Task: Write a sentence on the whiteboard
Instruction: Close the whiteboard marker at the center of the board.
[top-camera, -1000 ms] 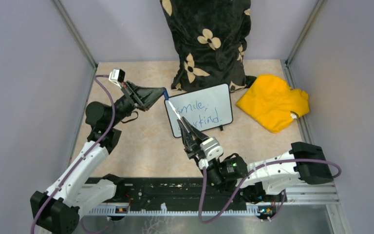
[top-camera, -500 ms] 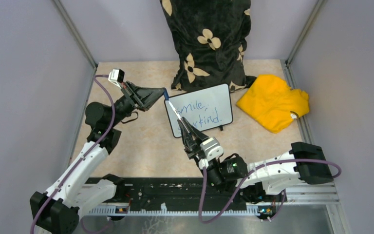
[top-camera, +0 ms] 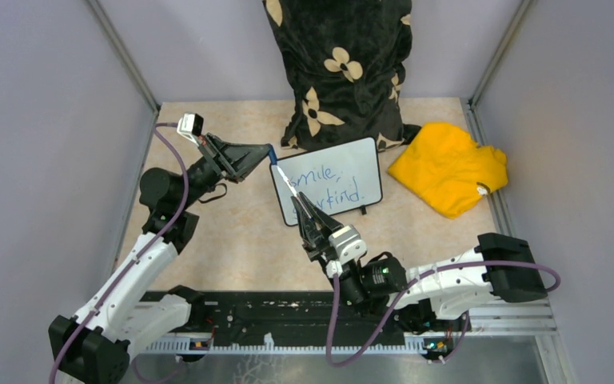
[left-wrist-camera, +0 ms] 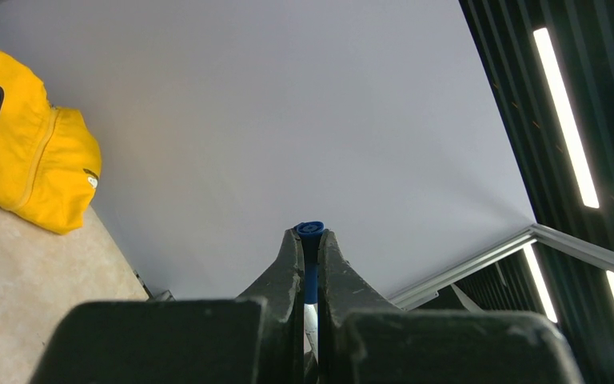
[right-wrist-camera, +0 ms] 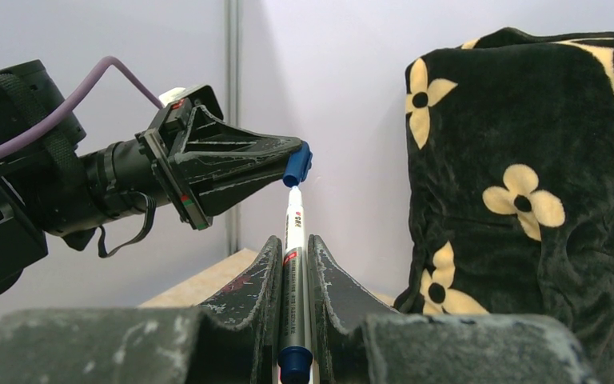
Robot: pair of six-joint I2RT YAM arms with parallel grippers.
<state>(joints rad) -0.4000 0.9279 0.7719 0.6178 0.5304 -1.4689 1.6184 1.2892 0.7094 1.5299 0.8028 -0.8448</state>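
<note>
Blue cap [left-wrist-camera: 310, 230] fills your left gripper [top-camera: 265, 152]; your right gripper [top-camera: 297, 197] clamps the marker [right-wrist-camera: 293, 232] over the whiteboard [top-camera: 360, 160]'s left edge. Sentence [top-camera: 337, 184] partly hidden.

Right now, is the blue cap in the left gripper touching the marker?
Touching. In the right wrist view the blue cap sits on the end of the marker, with no gap between them.

One whiteboard [top-camera: 345, 182], one marker [right-wrist-camera: 294, 240], one blue cap [right-wrist-camera: 297, 165], one yellow cloth [top-camera: 448, 166], one floral cushion [top-camera: 340, 64]
</note>
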